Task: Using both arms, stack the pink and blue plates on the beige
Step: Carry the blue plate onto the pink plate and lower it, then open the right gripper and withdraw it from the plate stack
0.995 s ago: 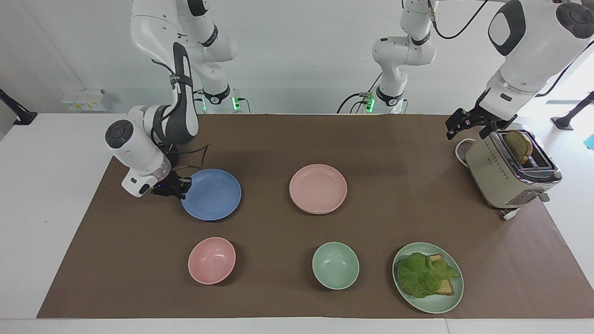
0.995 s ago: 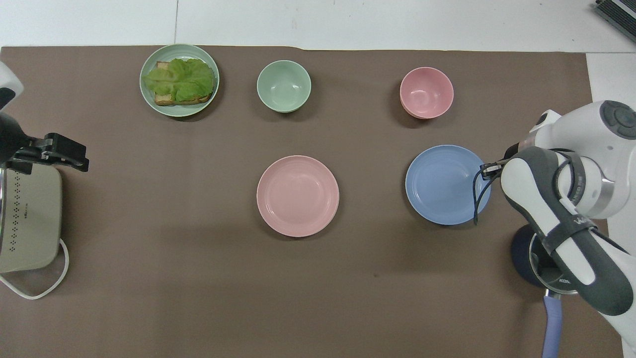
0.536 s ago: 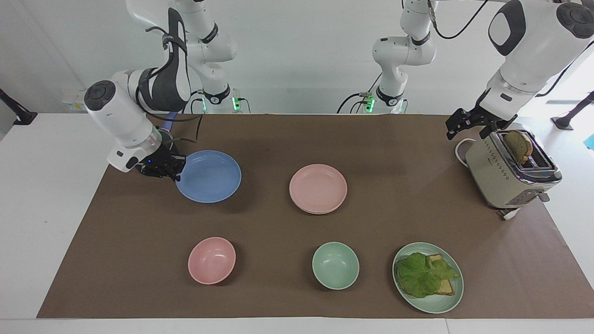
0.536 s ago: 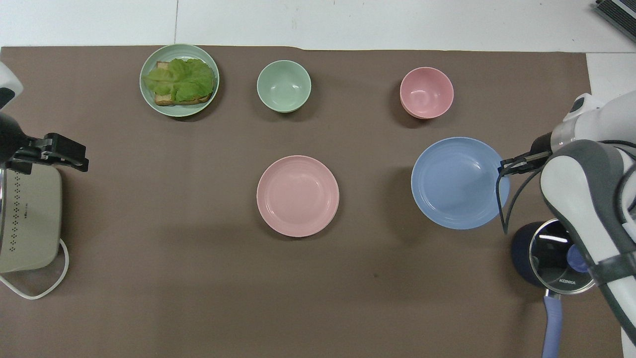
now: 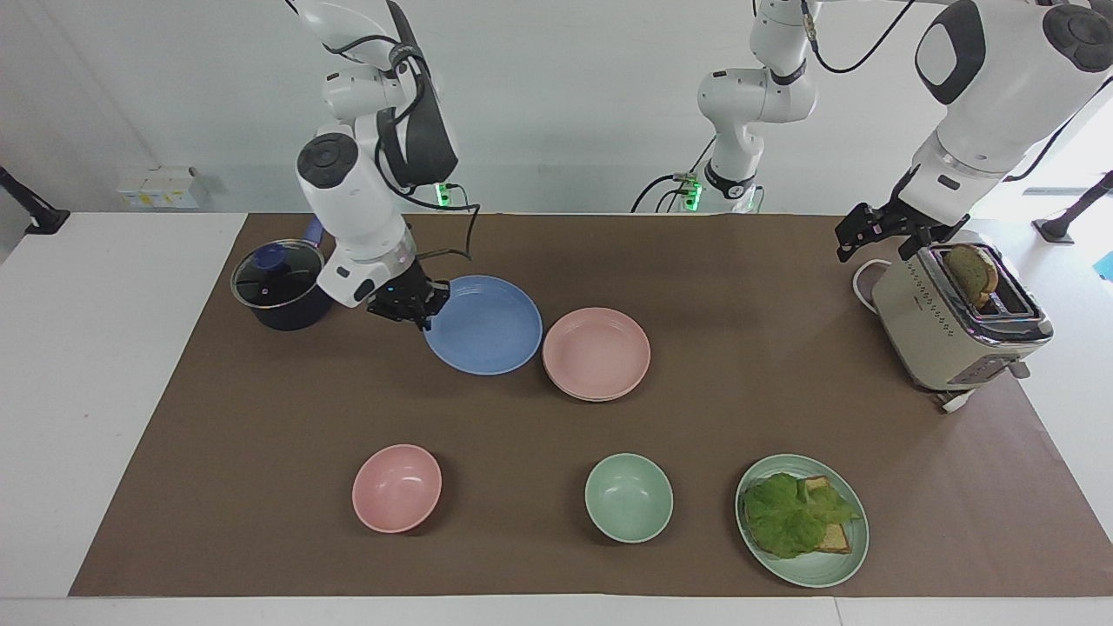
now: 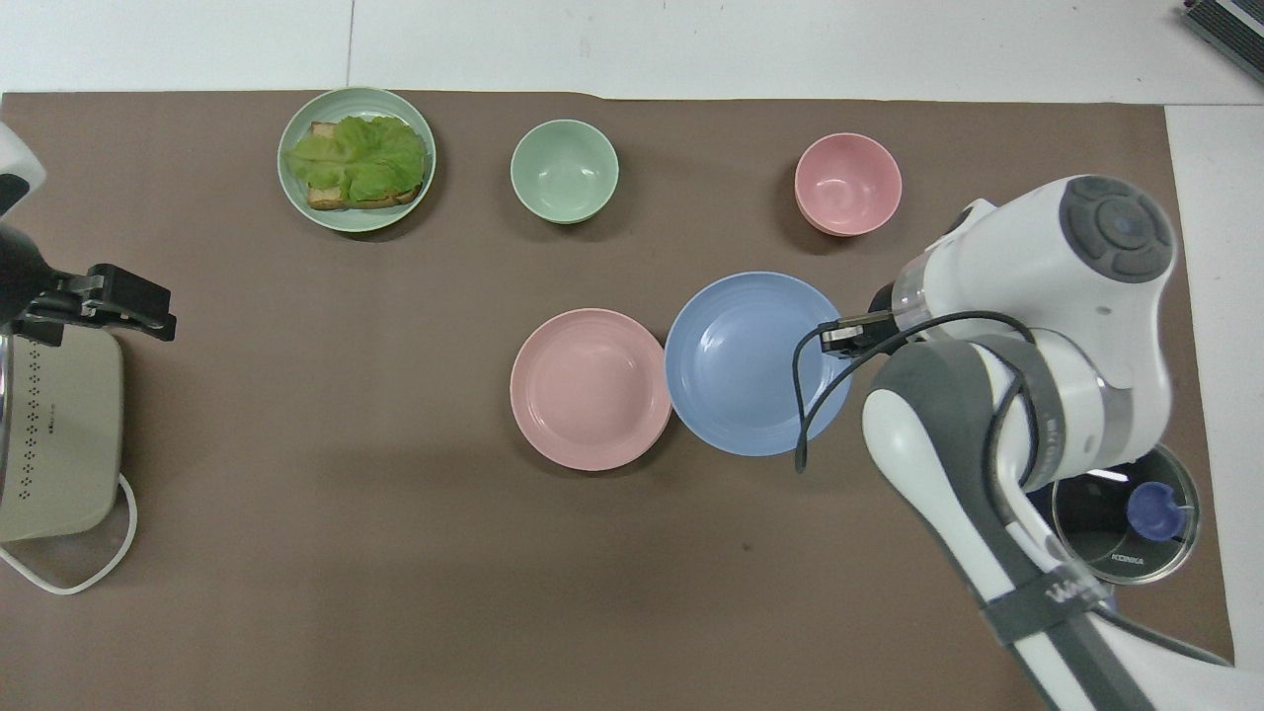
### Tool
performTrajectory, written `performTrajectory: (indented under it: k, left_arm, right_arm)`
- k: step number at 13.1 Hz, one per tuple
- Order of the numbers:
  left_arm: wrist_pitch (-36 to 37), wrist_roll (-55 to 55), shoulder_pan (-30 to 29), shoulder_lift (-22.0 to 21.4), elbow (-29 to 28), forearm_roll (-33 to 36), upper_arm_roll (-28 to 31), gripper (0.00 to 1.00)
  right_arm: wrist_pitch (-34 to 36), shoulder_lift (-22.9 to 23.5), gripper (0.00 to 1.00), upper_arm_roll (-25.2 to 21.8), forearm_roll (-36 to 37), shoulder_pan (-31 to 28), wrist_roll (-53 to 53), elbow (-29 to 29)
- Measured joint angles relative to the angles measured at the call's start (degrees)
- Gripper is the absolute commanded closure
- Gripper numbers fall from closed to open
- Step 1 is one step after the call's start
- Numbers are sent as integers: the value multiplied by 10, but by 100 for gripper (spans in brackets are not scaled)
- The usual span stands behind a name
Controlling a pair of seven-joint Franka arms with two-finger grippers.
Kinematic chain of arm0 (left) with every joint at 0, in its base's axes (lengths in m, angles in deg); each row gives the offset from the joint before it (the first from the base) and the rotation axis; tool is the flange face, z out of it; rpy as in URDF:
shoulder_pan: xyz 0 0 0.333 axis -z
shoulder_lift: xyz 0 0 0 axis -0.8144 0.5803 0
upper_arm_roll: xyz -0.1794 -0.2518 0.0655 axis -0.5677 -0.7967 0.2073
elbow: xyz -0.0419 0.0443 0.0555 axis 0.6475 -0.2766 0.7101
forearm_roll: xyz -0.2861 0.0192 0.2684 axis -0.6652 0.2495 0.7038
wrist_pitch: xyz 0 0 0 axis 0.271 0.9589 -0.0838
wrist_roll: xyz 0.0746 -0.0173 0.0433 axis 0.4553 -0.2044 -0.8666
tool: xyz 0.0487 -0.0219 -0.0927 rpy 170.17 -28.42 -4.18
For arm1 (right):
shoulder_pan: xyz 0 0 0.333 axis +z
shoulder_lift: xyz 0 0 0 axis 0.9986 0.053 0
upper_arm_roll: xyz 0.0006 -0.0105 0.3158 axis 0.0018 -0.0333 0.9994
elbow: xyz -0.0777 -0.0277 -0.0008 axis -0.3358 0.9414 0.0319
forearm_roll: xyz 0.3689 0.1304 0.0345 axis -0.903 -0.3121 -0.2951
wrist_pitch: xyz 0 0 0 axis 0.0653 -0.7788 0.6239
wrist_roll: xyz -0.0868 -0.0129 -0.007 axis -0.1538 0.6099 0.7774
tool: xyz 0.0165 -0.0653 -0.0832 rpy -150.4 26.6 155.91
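Note:
My right gripper [image 5: 428,311] [image 6: 834,338] is shut on the rim of the blue plate [image 5: 487,326] [image 6: 741,360]. The plate hangs roughly level over the mat. Its free edge is close beside the pink plate [image 5: 596,349] [image 6: 591,387], toward the right arm's end. The pink plate lies mid-table, and a thin second rim shows under its edge. The beige plate itself is hidden. My left gripper [image 5: 856,236] [image 6: 148,316] waits open and holds nothing, over the mat beside the toaster.
A toaster [image 5: 956,335] [image 6: 54,434] with bread in it stands at the left arm's end. A dark pot with a glass lid [image 5: 278,283] [image 6: 1126,513] sits near the right arm's base. Farther from the robots are a pink bowl [image 5: 396,487], a green bowl [image 5: 628,497] and a green plate [image 5: 809,569] with a lettuce sandwich.
My right arm has lifted the blue plate off the mat and carried it sideways to just beside the pink plate. The left arm has not moved.

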Motion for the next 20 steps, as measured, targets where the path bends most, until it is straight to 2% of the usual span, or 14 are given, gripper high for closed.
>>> performTrajectory:
  k: [3, 5, 7, 13, 18, 19, 20]
  left_arm:
    - [0, 0, 0, 0, 0, 0, 0, 0]
    - [0, 0, 0, 0, 0, 0, 0, 0]
    - [0, 0, 0, 0, 0, 0, 0, 0]
    - [0, 0, 0, 0, 0, 0, 0, 0]
    - [0, 0, 0, 0, 0, 0, 0, 0]
    - [0, 0, 0, 0, 0, 0, 0, 0]
    - [0, 0, 0, 0, 0, 0, 0, 0]
  right_arm:
    - [-40, 19, 100, 1, 0, 61, -86, -1]
    - [-58, 31, 100, 1, -30, 80, -101, -2]
    - [-79, 43, 100, 1, -57, 94, -110, -3]
    - [-142, 89, 100, 1, -61, 134, -160, -7]
    - [-147, 104, 100, -1, -61, 138, -162, -8]
    - [-147, 107, 83, -1, -61, 138, -162, -8]
    - [-147, 110, 52, -1, -61, 138, -162, -8]
